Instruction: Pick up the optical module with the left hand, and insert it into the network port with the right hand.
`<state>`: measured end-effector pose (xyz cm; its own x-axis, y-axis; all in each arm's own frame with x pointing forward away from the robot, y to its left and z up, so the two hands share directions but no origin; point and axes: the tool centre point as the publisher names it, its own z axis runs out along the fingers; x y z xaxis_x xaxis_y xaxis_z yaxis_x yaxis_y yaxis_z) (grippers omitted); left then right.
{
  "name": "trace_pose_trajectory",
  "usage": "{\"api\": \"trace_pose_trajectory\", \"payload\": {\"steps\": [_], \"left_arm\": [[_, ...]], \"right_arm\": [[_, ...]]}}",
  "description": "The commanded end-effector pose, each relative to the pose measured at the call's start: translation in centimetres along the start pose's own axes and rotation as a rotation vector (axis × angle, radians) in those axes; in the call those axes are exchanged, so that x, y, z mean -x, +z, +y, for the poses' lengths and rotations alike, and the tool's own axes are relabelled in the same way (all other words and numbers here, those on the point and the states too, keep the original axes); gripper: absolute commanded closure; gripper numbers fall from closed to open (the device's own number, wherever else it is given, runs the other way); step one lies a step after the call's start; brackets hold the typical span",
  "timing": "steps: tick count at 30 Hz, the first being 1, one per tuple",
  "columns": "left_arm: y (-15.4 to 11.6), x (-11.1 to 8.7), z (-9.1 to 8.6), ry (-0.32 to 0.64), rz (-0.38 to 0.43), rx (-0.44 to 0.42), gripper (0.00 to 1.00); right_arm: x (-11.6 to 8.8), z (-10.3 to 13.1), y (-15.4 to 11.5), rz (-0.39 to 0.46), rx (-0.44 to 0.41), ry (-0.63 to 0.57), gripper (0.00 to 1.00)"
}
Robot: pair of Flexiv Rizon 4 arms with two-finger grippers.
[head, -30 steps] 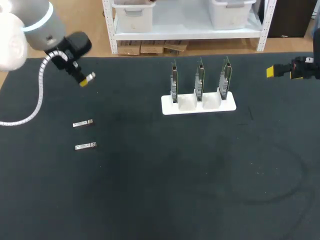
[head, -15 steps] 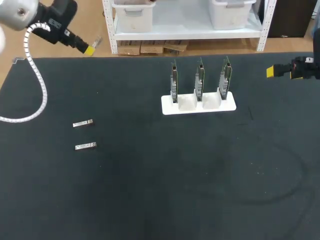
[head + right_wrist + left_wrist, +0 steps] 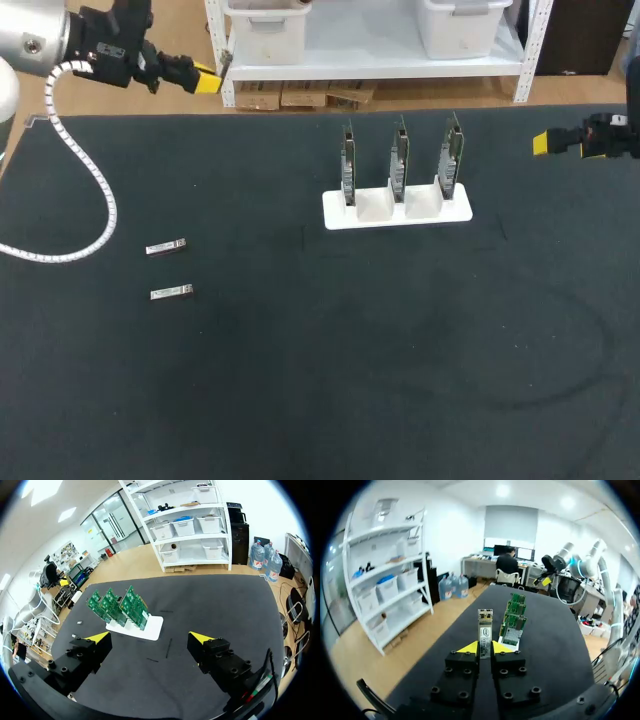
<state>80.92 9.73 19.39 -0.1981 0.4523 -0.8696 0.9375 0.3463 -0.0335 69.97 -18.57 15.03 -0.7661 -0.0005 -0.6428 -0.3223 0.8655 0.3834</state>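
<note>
In the left wrist view my left gripper [image 3: 484, 649] is shut on a silver optical module [image 3: 484, 631] that stands roughly upright from between the yellow tips. In the head view that gripper [image 3: 208, 80] hovers over the table's far left edge, pointing right, with the module [image 3: 225, 63] at its tip. The network cards [image 3: 399, 158] are three green boards upright in a white stand [image 3: 345, 214] at the middle back, and they lie ahead of the held module [image 3: 512, 622]. My right gripper [image 3: 149, 640] is open and empty, and it sits at the far right edge [image 3: 545, 143].
Two more silver modules [image 3: 166, 247] [image 3: 171, 292] lie on the black mat at the left. A white cable [image 3: 88, 190] from my left arm loops over the table's left side. The right wrist view shows the boards [image 3: 118, 607] well ahead of its gripper.
My left arm has risen and swung back from above the left of the table to its far edge, turning the held module roughly upright. The right arm has kept still.
</note>
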Motion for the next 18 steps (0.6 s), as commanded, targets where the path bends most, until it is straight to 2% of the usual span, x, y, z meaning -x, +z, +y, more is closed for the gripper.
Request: {"api": "trace_pose_trajectory", "payload": {"steps": [1, 6, 11, 16, 18], "left_arm": [[0.2, 0.9, -1.1, 0.042, -0.053, 0.027, 1.00], [0.5, 2.0, -2.5, 0.065, -0.099, 0.008, 1.00], [1.0, 2.5, -3.4, 0.049, -0.157, -0.058, 1.00], [1.7, 2.7, -3.6, 0.040, -0.196, -0.117, 1.00], [1.9, 2.9, -3.6, 0.044, -0.241, -0.169, 1.00]], "right_arm": [[0.0, 0.0, 0.0, 0.000, 0.000, 0.000, 0.00], [0.0, 0.0, 0.0, 0.000, 0.000, 0.000, 0.00], [0.0, 0.0, 0.0, 0.000, 0.000, 0.000, 0.00], [0.0, 0.0, 0.0, 0.000, 0.000, 0.000, 0.00], [0.0, 0.0, 0.0, 0.000, 0.000, 0.000, 0.00]]}}
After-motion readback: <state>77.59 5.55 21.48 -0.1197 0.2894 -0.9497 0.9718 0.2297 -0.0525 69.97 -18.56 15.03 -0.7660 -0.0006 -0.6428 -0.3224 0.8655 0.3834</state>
